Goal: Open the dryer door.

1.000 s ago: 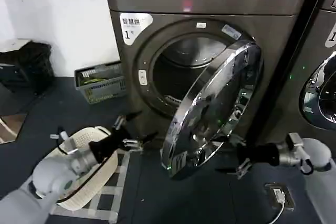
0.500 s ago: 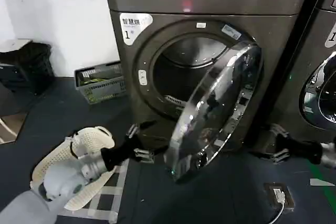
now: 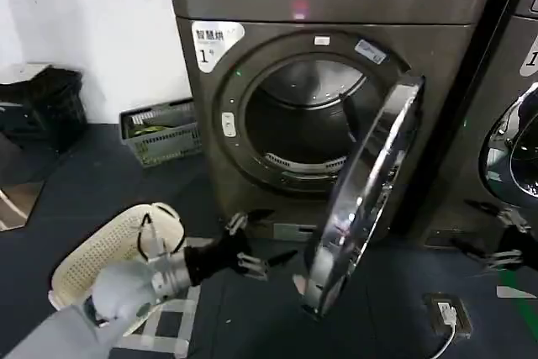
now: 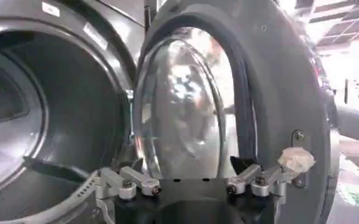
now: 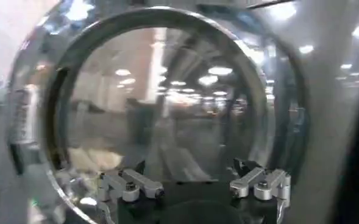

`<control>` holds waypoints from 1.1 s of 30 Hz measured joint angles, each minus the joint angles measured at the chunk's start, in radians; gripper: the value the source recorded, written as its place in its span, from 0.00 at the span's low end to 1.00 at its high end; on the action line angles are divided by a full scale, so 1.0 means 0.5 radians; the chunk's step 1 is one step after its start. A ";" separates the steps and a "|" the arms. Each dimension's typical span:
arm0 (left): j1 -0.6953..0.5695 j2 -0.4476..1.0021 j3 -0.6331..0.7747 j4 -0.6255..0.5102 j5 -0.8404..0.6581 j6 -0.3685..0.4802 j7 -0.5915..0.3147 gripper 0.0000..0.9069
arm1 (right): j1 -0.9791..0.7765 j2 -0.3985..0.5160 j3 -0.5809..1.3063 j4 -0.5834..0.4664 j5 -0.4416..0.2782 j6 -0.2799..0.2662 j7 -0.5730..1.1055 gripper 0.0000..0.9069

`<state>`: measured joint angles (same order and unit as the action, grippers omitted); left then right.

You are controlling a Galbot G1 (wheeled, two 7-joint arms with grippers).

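To the right of the drum mouth (image 3: pixel 307 119) of the machine with the "1" sticker (image 3: pixel 212 42), the door (image 3: pixel 363 195) stood swung wide, nearly edge-on, its chrome ring bright and its grey inner face and glass bowl turned toward the drum. The left gripper (image 3: pixel 259 243) reached low from the door's inner side, fingers (image 4: pixel 133 181) spread wide and holding nothing, just short of the door's lower rim. The right gripper (image 3: pixel 492 233) hung well off the door's outer side by the neighbouring machine (image 3: pixel 513 124), fingers apart, with bare dark floor (image 3: pixel 252 317) between door and both arms.
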<state>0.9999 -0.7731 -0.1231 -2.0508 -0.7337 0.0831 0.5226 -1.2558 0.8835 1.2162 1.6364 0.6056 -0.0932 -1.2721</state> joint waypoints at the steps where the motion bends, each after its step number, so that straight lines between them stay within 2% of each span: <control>1: -0.010 -0.007 0.019 0.006 0.003 -0.002 -0.001 1.00 | -0.011 0.007 0.031 -0.004 -0.014 -0.014 0.029 1.00; 8: -0.082 -0.067 0.185 0.056 0.040 -0.025 -0.016 1.00 | -0.087 0.073 0.287 -0.062 -0.048 -0.025 0.265 1.00; 16: -0.209 -0.121 0.384 0.115 0.046 -0.041 -0.030 1.00 | -0.204 0.171 0.549 -0.072 0.133 -0.023 0.724 1.00; 20: -0.271 -0.148 0.459 0.128 0.043 -0.053 -0.032 1.00 | -0.257 0.220 0.652 -0.011 0.213 -0.018 0.958 1.00; 33: -0.544 -0.272 0.710 0.241 -0.011 -0.060 -0.050 1.00 | -0.417 0.272 0.987 0.192 0.234 -0.033 1.599 1.00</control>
<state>0.7279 -0.9091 0.2321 -1.9302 -0.7392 0.0532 0.4975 -1.4641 1.0194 1.7099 1.7325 0.7225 -0.1097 -0.4727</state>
